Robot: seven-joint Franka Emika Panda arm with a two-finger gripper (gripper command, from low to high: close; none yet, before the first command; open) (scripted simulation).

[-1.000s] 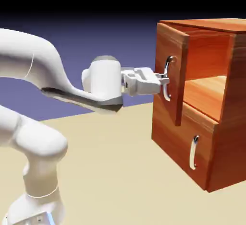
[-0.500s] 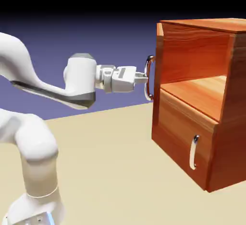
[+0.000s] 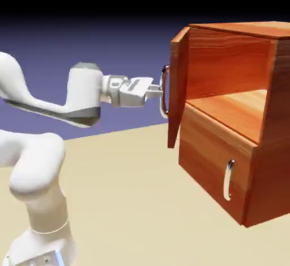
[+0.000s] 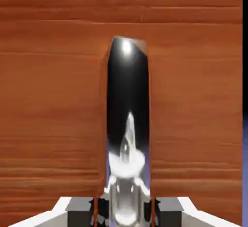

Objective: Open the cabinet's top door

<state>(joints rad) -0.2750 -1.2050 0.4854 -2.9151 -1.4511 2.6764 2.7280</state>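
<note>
The tool (image 3: pixel 158 92) is closed narrow on the curved silver handle (image 3: pixel 164 91) of the top door (image 3: pixel 179 83). In the hand view the tool (image 4: pixel 125 211) has the handle (image 4: pixel 128 119) running up between its two grey fingertips (image 4: pixel 80 210), filling the gap between them, with the door's wood grain (image 4: pixel 53 100) behind it across nearly the whole picture.

The top door stands swung out from the cabinet (image 3: pixel 243 117), hinged at the cabinet's far front corner, so that only its thin edge and a sliver of its face show in the exterior view. Its lower end hangs just in front of the cabinet's lower panel (image 3: pixel 212 157). Behind the door the upper compartment (image 3: pixel 226 72) is open to view, with a wooden shelf floor (image 3: pixel 238 109) inside it. The lower panel is flush with the cabinet front and carries its own vertical silver handle (image 3: pixel 227 180), well below the tool.

The white arm (image 3: pixel 34 123) reaches level toward the door from the side away from the cabinet. The cabinet sits on the beige tabletop (image 3: pixel 130 202); nothing lies on the tabletop between the arm's base and the cabinet.
</note>
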